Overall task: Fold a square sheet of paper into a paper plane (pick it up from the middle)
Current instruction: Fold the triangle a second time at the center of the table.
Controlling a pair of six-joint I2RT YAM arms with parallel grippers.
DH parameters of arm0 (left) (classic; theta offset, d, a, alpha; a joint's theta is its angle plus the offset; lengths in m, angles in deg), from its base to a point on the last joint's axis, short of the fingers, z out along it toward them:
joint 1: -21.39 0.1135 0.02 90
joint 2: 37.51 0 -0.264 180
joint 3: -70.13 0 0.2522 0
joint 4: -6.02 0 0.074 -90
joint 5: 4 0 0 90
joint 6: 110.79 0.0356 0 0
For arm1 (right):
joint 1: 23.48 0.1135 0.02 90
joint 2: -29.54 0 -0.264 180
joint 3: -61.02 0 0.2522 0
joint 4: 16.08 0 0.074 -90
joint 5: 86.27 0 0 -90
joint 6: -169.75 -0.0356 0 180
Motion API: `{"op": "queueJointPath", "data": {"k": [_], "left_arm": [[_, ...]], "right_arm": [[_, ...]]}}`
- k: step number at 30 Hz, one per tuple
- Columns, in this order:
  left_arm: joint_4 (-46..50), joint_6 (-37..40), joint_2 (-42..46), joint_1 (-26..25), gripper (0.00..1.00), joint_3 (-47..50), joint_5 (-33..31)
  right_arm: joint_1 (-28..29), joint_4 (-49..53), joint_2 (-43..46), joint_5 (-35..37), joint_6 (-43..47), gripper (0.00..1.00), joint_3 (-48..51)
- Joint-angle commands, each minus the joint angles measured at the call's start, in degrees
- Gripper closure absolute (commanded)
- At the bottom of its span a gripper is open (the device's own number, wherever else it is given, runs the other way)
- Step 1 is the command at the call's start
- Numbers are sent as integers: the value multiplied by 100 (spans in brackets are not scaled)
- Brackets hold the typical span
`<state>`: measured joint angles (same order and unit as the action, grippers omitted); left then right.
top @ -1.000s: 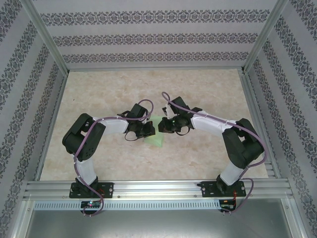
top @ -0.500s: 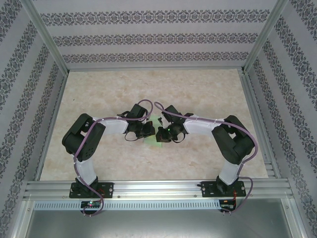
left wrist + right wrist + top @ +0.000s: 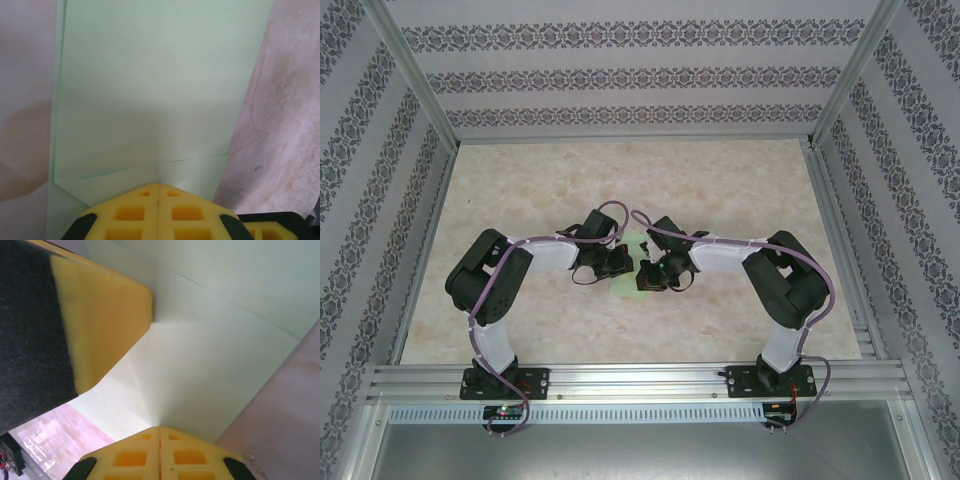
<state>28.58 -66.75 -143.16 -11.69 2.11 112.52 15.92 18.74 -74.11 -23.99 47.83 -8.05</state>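
The pale mint-green sheet of paper [image 3: 629, 284] lies part-folded on the table between my two grippers. In the left wrist view the paper [image 3: 160, 75] lies flat with folded flaps whose edges meet near my left gripper [image 3: 159, 186]. That gripper is shut, its yellow pads flush together and their tip resting on the paper. My right gripper [image 3: 160, 429] is shut too, with its tip on the paper [image 3: 215, 350] at the end of a crease. One left finger [image 3: 100, 315] presses the sheet just ahead of it. From above, the left gripper [image 3: 622, 262] and the right gripper [image 3: 643, 277] nearly touch.
The beige marbled tabletop [image 3: 740, 180] stretches around the paper on every side. Aluminium frame rails [image 3: 640, 378] run along the near edge and up the corners. Patterned walls [image 3: 620, 80] enclose the back and sides.
The right gripper has moved down and toward the near edge, onto the paper beside the left gripper, with its elbow drawn in. The left arm has not moved.
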Motion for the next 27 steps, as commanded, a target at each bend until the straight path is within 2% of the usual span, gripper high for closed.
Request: {"op": "queueJointPath", "data": {"k": [1,19,27], "left_arm": [[597,-71,-233,-100,94,281,-455],[656,-142,-254,-100,94,327,-532],[642,-155,-233,-95,94,316,-526]], "right_arm": [[99,-69,-113,-93,-85,93,116],[276,78,350,-239,-2,93,820],[232,4,655,151,-11,93,404]]}}
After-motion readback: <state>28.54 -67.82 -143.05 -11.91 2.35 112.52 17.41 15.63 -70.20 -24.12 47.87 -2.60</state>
